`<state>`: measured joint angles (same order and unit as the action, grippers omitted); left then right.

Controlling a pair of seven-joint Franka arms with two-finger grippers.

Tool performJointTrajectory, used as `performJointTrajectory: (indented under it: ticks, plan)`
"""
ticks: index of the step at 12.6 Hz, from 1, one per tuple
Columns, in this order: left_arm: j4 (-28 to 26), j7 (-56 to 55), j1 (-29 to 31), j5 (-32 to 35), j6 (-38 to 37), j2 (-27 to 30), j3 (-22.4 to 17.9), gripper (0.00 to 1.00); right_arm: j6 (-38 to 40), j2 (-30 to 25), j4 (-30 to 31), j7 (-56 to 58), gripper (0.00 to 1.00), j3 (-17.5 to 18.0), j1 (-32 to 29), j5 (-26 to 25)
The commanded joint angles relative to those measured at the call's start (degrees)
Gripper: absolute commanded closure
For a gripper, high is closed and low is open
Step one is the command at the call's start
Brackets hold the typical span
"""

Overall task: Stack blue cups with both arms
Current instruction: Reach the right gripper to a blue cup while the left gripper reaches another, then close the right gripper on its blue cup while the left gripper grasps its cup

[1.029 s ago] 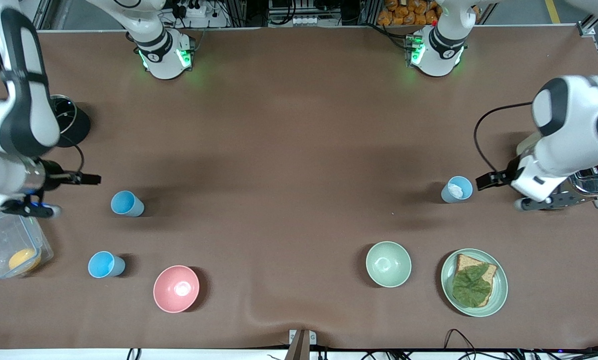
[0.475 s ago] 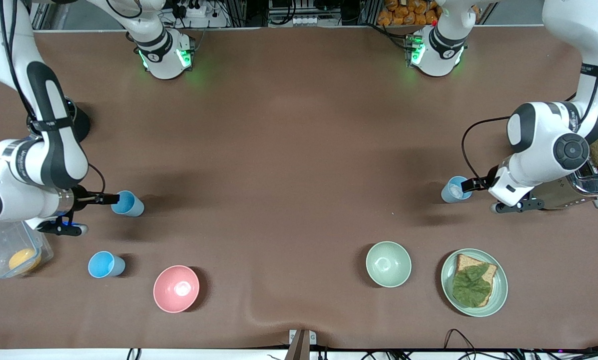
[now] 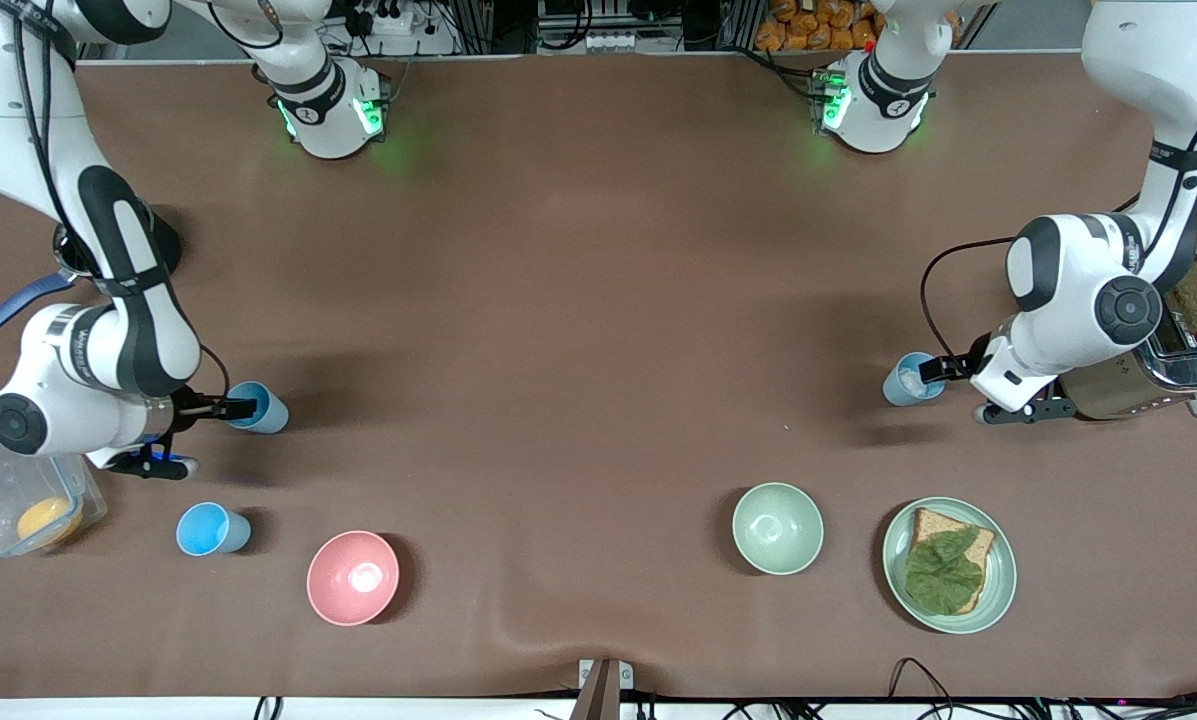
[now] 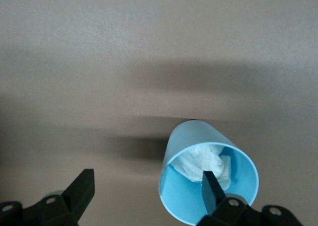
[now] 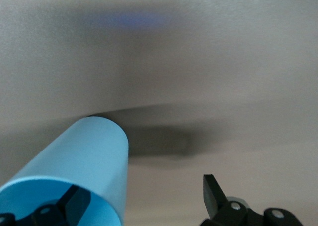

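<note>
The pink bowl (image 3: 352, 578) was taken as the landmark. Three blue cups stood upright on the brown table (image 3: 578, 300).

The first sky-blue cup (image 3: 259, 408) was found farther from the front camera than the pink bowl and toward the right arm's end of the table. The right gripper (image 3: 238, 408) was placed at this cup's rim. Its fingers were spread, one finger (image 5: 74, 202) being seen inside the cup (image 5: 74, 179) and the other finger (image 5: 214, 195) outside the wall, so that the wall stood between them without being pinched.

The second sky-blue cup (image 3: 212, 529) stood beside the pink bowl, toward the right arm's end, untouched.

The paler cup (image 3: 908, 380), with crumpled white paper (image 4: 206, 161) inside, was seen well apart from the pink bowl, toward the left arm's end and farther from the camera. The left gripper (image 3: 933, 371) was held at its rim, jaws spread: one finger (image 4: 209, 188) was inside the cup (image 4: 198, 186), the other (image 4: 82, 188) well outside it.

A pale green bowl (image 3: 777, 528) and a plate (image 3: 998, 585) with bread and a leaf were set in line with the pink bowl, toward the left arm's end.
</note>
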<state>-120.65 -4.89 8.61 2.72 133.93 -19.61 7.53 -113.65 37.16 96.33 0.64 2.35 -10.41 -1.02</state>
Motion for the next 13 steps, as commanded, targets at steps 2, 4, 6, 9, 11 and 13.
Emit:
performJointTrajectory:
  ticks: [2, 4, 6, 9, 11, 13]
  plan:
    - [-3.97, 1.2, 0.36, 0.88, 5.89, 0.01, 1.43, 0.44, 0.36, 0.72, -0.79, 3.12, 0.75, 0.98, 0.38, 0.75]
    - [-4.15, 1.29, 0.36, 0.88, 6.25, -0.07, 1.52, 0.81, 1.06, 0.72, -0.53, 3.41, 1.0, 0.99, 0.65, 0.75]
    - [-4.24, 1.29, 0.18, 0.8, 6.25, 0.01, 1.69, 1.0, 0.63, 0.81, -0.35, 3.49, 1.0, 0.99, 0.3, 0.75]
    - [-3.54, 0.41, -0.26, 0.62, 5.38, 0.8, 4.41, 1.0, 0.8, 0.81, -0.35, 2.97, 1.0, 0.99, 0.39, 0.75]
    - [-1.35, -1.95, -0.26, 0.18, 1.71, 2.64, 8.53, 1.0, 0.63, 0.81, -0.35, 3.05, 1.0, 0.99, 0.3, 0.75]
    - [3.38, -10.44, -0.43, 0.18, -4.44, 3.09, 14.76, 1.0, 0.63, 0.81, -0.35, 3.05, 1.0, 0.99, 0.21, 0.75]
